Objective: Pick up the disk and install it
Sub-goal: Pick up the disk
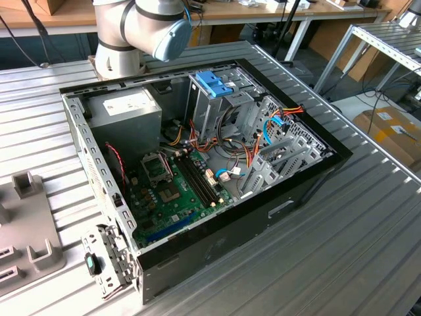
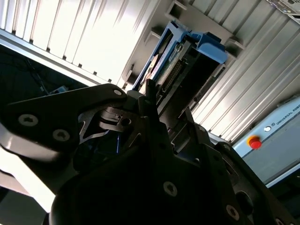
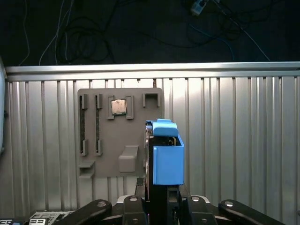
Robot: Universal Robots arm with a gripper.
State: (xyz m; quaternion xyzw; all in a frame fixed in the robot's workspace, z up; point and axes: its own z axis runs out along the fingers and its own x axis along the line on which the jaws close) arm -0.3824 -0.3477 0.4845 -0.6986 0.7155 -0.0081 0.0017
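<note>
In the exterior view, an open black computer case (image 1: 217,249) is seen lying on a ribbed metal table (image 1: 355,257). Inside it, a tall metal drive cage (image 1: 200,113) topped by a blue plastic latch (image 1: 212,84) is crowded by loose orange and blue cables (image 1: 273,124), and a green motherboard (image 1: 172,194) lies bare beside it. It is judged that a drive brought in tilted could be caught on the cage's edge or on those cables, and that a drive let slip over the case could be dropped onto the board. In the second wrist view, the disk (image 2: 180,65), a flat grey-metal hard drive framed by a light-blue plastic carrier rail, is seen edge-on between the jaws of the black gripper (image 2: 168,112), which appear to be closed on its near end. The raised brackets of a grey fixture plate (image 2: 206,18) stand just behind it. Whether the disk is clear of those brackets cannot be told, so a scrape or a jam is to be feared if it is swung sideways. In the first wrist view, the disk (image 3: 167,159) is seen standing upright out of the gripper (image 3: 161,194), in front of the fixture plate (image 3: 108,150), on which a small square chip (image 3: 118,107) is seated. Only one end seems to be clamped, and the plastic rail may be taken up in the grip. It is therefore judged that the disk could be twisted between the jaws by any knock and its alignment with the cage lost.
</note>
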